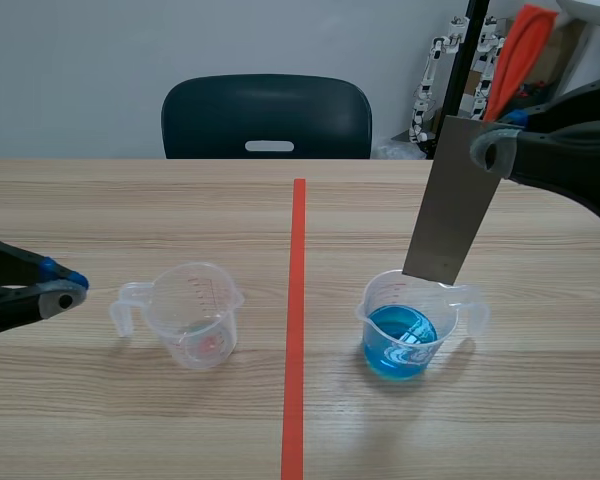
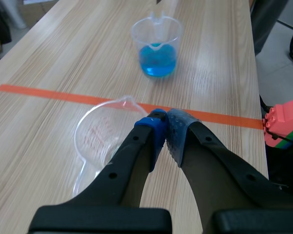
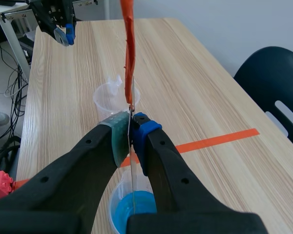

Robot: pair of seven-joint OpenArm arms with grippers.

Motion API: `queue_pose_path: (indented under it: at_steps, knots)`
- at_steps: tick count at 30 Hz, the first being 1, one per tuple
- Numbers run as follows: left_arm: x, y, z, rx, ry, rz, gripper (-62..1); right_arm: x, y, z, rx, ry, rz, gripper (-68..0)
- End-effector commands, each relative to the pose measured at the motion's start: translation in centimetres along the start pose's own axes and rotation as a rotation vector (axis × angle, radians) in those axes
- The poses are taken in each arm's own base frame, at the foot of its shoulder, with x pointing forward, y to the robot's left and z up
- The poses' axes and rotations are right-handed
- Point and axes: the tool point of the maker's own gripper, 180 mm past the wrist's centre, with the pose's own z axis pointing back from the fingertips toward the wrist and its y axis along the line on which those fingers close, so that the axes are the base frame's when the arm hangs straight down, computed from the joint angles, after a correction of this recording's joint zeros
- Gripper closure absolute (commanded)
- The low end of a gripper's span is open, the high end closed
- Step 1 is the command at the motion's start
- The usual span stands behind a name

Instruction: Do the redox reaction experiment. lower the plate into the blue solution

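Observation:
A grey metal plate hangs upright, tilted a little, with its lower edge above the rim of a clear cup of blue solution. My right gripper is shut on the plate's upper corner. Seen from the right wrist, the plate shows edge-on between the pads, with the blue cup right under it. My left gripper is shut on nothing, well above the table at the left, beside an empty clear measuring cup. From the left wrist, the empty cup lies under the fingers and the blue cup stands ahead.
An orange-red tape line runs down the table's middle between the two cups. A dark chair stands behind the table's far edge. Red and green blocks sit off the table's edge in the left wrist view.

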Motion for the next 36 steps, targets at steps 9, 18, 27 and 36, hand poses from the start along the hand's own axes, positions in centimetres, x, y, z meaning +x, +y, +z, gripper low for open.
queue_pose_path:
  at_steps: [9, 18, 27, 36]
  knots:
    - [-2.5, 1.5, 7.9, 0.302, -0.115, 0.142, -1.7, -0.2, 0.3, -0.7, 0.015, -0.013, 0.006, -0.6]
    - [-3.7, -1.3, 12.2, 0.531, -0.308, 0.175, -2.4, -1.6, -0.3, -1.0, -0.003, -0.005, -0.003, -0.6]
    - [-6.4, -7.9, 7.5, 0.551, -0.336, 0.124, -2.8, -3.1, -0.7, -1.6, -0.017, 0.006, -0.01, -0.6]
    - [-7.2, -12.6, 0.8, 0.552, -0.371, 0.087, -3.0, -4.7, -0.9, -2.3, -0.025, 0.023, -0.019, -0.6]
